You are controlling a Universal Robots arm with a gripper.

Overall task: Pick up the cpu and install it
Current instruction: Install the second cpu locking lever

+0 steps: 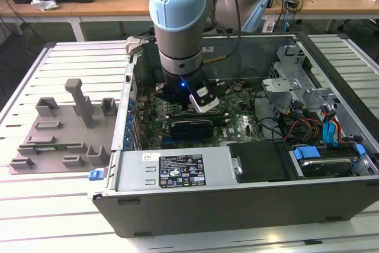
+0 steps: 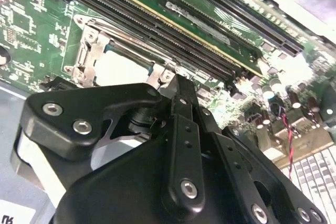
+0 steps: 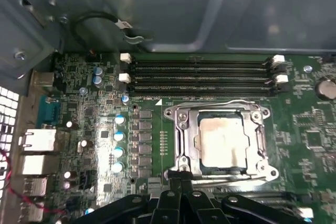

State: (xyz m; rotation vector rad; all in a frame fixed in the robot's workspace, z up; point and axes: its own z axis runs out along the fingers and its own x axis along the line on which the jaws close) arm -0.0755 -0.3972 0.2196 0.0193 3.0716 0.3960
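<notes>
Cpu (image 3: 222,142) seated in socket frame (image 3: 181,140); gripper (image 3: 178,182) just beside.

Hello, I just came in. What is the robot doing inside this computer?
The robot arm is reaching down into the open computer case, over the motherboard. Its end effector sits at the edge of the processor socket. The cpu lies in that socket, under the metal frame; the end effector holds nothing visible.
</notes>
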